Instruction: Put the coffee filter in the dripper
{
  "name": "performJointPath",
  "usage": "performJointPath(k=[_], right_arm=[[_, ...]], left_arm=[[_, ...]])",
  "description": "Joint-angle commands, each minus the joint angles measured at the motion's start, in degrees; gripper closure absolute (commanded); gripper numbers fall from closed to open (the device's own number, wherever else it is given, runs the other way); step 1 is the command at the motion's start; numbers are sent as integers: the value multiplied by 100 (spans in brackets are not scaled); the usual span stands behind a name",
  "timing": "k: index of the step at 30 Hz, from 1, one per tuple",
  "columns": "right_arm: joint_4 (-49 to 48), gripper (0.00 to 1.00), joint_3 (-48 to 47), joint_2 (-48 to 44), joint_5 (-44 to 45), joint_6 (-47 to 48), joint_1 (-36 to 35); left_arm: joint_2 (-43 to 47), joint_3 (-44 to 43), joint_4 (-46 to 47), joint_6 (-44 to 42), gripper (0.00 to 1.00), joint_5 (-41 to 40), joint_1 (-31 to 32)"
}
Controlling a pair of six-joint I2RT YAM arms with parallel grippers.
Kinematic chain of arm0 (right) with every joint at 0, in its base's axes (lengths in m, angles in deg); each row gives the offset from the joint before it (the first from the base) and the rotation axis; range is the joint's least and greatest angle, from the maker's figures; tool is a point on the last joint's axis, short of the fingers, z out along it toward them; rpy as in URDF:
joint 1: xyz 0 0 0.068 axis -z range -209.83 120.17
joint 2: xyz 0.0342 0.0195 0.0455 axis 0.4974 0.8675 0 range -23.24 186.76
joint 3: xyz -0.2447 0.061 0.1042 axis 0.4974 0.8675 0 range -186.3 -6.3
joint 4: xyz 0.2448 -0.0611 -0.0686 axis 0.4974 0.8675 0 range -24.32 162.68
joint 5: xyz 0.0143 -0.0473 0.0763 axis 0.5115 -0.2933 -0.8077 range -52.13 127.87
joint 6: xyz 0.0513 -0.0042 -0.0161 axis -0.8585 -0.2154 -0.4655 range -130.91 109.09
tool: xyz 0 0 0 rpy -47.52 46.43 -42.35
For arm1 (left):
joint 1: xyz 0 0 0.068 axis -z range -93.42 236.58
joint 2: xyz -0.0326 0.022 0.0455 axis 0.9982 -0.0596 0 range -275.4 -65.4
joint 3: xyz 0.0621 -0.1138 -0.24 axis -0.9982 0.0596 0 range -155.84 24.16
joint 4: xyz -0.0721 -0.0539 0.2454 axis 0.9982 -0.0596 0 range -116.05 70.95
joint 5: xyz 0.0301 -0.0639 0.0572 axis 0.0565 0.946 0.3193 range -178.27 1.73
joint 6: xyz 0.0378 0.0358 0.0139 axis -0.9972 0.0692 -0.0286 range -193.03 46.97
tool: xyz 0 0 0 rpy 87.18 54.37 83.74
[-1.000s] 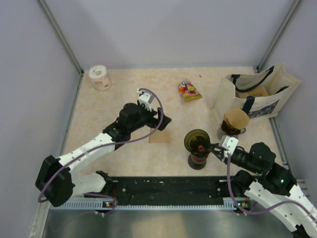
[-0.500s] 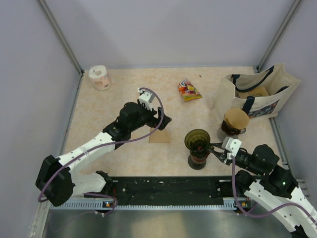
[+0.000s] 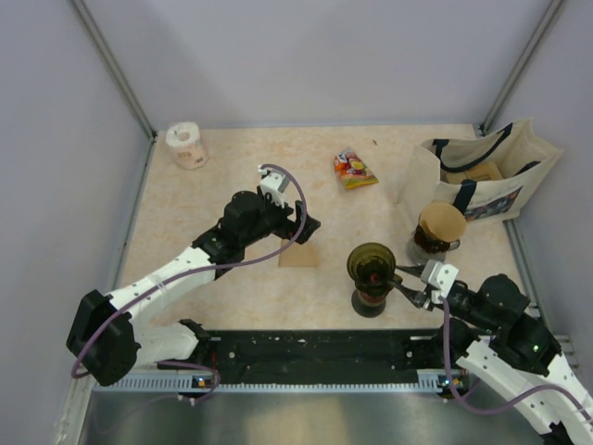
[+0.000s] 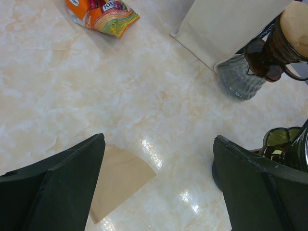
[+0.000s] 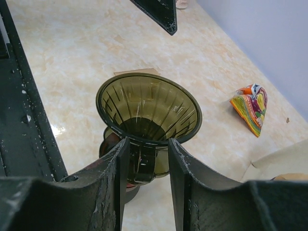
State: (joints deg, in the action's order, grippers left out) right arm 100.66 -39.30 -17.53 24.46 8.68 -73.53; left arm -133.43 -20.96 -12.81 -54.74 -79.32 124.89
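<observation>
Flanking dripper (image 5: 148, 108) handle: right jaws, either side.

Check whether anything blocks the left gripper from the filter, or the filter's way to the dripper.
Nothing visible does. The open left gripper hangs over the filter, which lies flat and uncovered. The dripper is empty inside; the right gripper flanks only its handle, on the side away from the filter.

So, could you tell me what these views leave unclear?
Coffee filter: left wrist view, one end hidden behind a left gripper finger.
Cup: mostly covered by the dripper, top and right wrist views.
Right gripper: whether it actually pinches the dripper's handle, unclear in the top view.
Snack packet: print too small, top view.
</observation>
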Motion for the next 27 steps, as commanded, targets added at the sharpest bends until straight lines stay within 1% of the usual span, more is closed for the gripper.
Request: performJointPath(k=[1,3,4,5,6,20,24,27], right_arm=[[-220,62,-14,-193,-74,79,2],[-229,59,-5,-194,-4,71,2],[-263,49,-5,-185,48,36,-7],[-255,27,-14,-176,58,44,11],[-255,1,-5,-167,23,53,11],[-299,1,-146,-124,154,-43,2],[-369,1,-461,227,408,-350,2],[-396,1,-865,701,769,-772,2]], left_arm=[[27,-260,176,-35,1,-25,-16],[35,-260,167,-35,1,-16,-16],[35,-260,184,-27,1,-16,-16],[35,-269,185,-27,1,1,-25],[35,-260,193,-18,1,1,-16],[18,-269,211,9,1,45,-25],[79,-225,228,26,1,2,-25],[158,-146,272,35,1,-25,-25]])
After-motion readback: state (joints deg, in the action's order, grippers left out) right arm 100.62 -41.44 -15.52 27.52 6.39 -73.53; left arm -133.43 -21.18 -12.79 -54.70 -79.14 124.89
